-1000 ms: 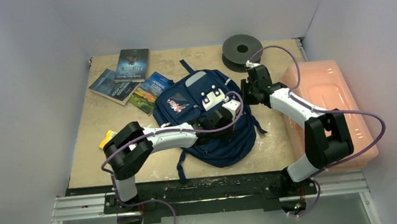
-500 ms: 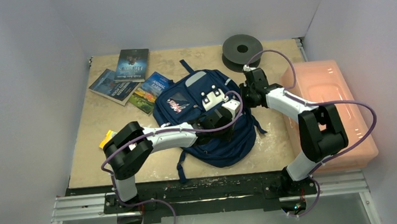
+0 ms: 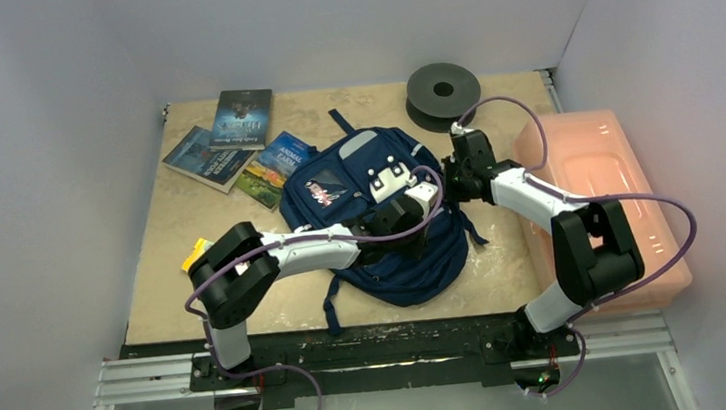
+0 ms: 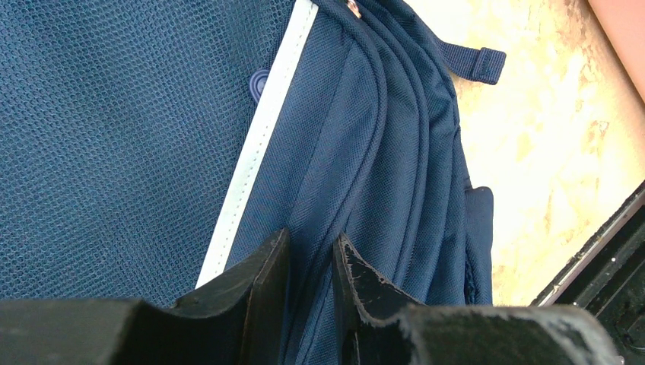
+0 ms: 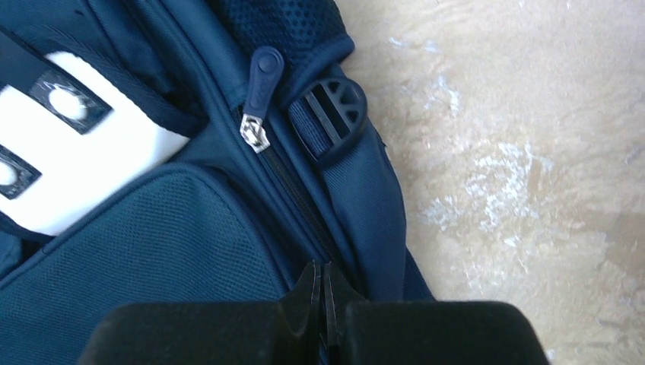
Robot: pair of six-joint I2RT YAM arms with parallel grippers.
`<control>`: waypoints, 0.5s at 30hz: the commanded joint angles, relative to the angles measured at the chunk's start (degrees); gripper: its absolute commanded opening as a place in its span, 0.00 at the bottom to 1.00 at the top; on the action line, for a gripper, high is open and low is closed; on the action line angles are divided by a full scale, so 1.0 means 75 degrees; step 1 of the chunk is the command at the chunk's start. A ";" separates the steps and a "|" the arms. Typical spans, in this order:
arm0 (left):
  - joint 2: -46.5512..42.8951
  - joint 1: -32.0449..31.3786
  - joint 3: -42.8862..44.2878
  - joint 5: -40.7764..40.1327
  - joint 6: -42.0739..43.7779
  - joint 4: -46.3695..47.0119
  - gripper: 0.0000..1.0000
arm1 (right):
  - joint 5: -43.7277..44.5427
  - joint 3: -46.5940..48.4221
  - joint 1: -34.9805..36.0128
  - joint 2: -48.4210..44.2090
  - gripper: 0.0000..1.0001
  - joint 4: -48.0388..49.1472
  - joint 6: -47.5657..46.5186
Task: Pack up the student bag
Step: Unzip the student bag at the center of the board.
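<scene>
Books [image 3: 232, 142] wait left of the student bag [image 3: 380, 213], which lies mid-tabletop [image 3: 163, 254] with its zip looking closed. My left fingers [image 4: 266, 266] pinch a fold of its side fabric. My right fingers [image 5: 306, 289] are clenched at its right edge, nothing visibly held. I judge opening is in hand; next I need the zip pull [image 5: 260, 72] gripped. One book title reads Animal Farm.

Items present: one student bag [image 3: 416, 270], three books [image 3: 243, 116] (partly overlapping), one black spool [image 3: 442, 90], one pink plastic box [image 3: 606, 156], one small yellow object [image 3: 196, 253], two robot arms [image 3: 308, 252].
</scene>
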 commanded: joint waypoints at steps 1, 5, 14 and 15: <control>-0.0178 0.0183 -0.0187 0.0067 -0.0173 -0.0314 0.25 | 0.0313 -0.0429 -0.0213 -0.0496 0.00 -0.0611 0.0334; -0.0241 0.0377 -0.0172 0.0345 -0.0305 -0.0442 0.25 | -0.0355 -0.1049 -0.0442 -0.1235 0.00 -0.1070 0.0734; -0.0580 0.0950 -0.0325 0.1105 -0.0332 -0.0755 0.24 | -0.2488 -0.2323 -0.0104 -0.3365 0.01 -0.1570 0.1703; -0.0615 0.0955 -0.0301 0.1280 -0.0320 -0.0779 0.25 | -0.2161 -0.1991 -0.0110 -0.3431 0.05 -0.1910 0.1495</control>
